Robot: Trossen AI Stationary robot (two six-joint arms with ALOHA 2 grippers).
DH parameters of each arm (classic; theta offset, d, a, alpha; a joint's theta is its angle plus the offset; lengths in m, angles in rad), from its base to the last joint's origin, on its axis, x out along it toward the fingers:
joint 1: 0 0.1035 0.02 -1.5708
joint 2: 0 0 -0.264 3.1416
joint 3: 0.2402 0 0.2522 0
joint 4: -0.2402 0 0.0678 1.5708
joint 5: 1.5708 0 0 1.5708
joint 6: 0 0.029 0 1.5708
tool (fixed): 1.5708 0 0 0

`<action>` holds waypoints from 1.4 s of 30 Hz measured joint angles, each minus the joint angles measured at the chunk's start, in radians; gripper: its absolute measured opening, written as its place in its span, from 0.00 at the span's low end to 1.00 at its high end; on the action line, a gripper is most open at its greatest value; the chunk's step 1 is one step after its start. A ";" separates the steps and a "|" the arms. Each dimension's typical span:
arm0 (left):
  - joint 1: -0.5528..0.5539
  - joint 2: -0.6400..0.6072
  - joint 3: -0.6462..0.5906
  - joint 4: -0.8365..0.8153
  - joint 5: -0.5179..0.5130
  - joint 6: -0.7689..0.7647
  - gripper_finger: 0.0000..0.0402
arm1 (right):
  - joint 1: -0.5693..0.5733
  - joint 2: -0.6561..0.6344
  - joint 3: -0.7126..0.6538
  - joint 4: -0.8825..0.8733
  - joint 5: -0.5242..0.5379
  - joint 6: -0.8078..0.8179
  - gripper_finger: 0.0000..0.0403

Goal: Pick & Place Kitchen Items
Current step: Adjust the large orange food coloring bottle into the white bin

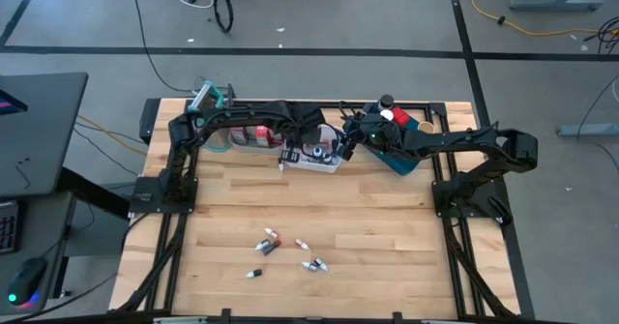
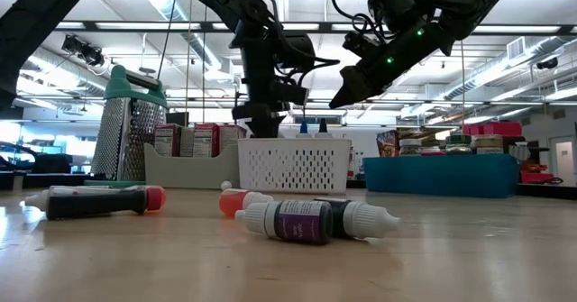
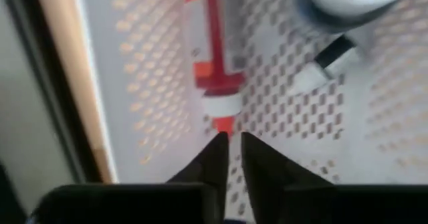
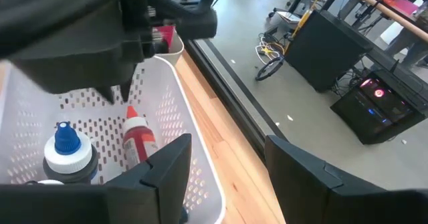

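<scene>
My left gripper (image 3: 233,144) hangs fingers-down inside the white mesh basket (image 1: 311,158), with only a narrow gap between its fingertips and nothing between them. It is just above the tip of a red bottle (image 3: 212,43) that lies on its side on the basket floor. The red bottle also shows in the right wrist view (image 4: 137,140), beside a blue-capped bottle (image 4: 64,152). My right gripper (image 4: 227,177) is half open and empty, above the basket's right end. Several tiny bottles (image 1: 267,243) lie loose on the table toward its near edge, and they also show in the low view (image 2: 302,219).
A clear bin with red cartons (image 1: 248,135) and a metal grater (image 2: 131,126) stand left of the basket. A blue tray (image 1: 398,158) with jars stands to its right. Bare wood lies between the basket and the loose bottles. The table's far edge runs just behind the basket.
</scene>
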 joint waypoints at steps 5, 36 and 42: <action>0.005 0.015 0.000 0.016 0.086 0.016 0.28 | 0.000 0.000 0.000 0.000 -0.001 0.000 0.50; 0.063 0.124 -0.001 0.096 0.085 0.070 0.10 | 0.000 0.000 0.000 0.015 -0.034 -0.004 0.50; 0.046 0.097 -0.002 0.072 0.065 0.058 0.10 | 0.000 0.000 0.000 0.016 -0.035 -0.004 0.50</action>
